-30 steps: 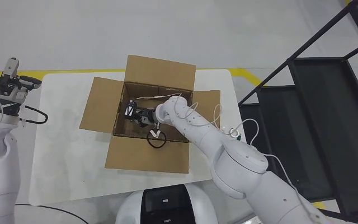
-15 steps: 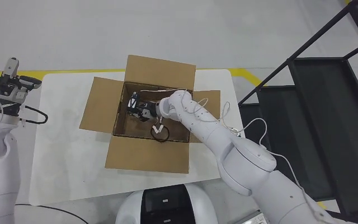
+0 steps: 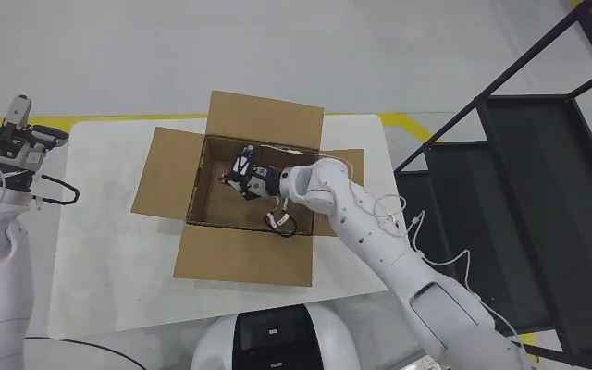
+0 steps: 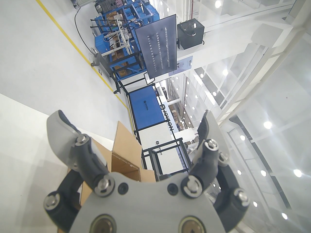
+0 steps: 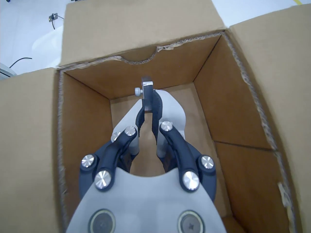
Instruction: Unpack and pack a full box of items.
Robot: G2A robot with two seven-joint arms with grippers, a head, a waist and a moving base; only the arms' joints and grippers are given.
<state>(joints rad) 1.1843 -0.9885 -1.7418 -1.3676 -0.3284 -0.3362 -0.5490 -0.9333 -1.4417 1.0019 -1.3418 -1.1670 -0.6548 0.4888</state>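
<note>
An open cardboard box [image 3: 264, 118] stands in the middle of the white table [image 3: 102, 259], its flaps folded outward. My right gripper [image 3: 242, 170] is inside the box near its back wall, shut on a small grey metal block with a bolt [image 5: 147, 88]. In the right wrist view the right gripper [image 5: 147, 111] is above the bare brown floor of the box [image 5: 136, 18]. My left gripper [image 3: 18, 128] is off the table's far left edge, well away from the box. The left gripper [image 4: 133, 120] is open with nothing between its fingers.
The box's flaps [image 3: 245, 254] spread over the table on all sides. A black metal stair frame [image 3: 504, 166] stands close to the table's right side. Bare tabletop lies left of the box.
My right gripper has moved inside the box from its left part toward the back and the middle, still holding the metal block. The left arm has not moved.
</note>
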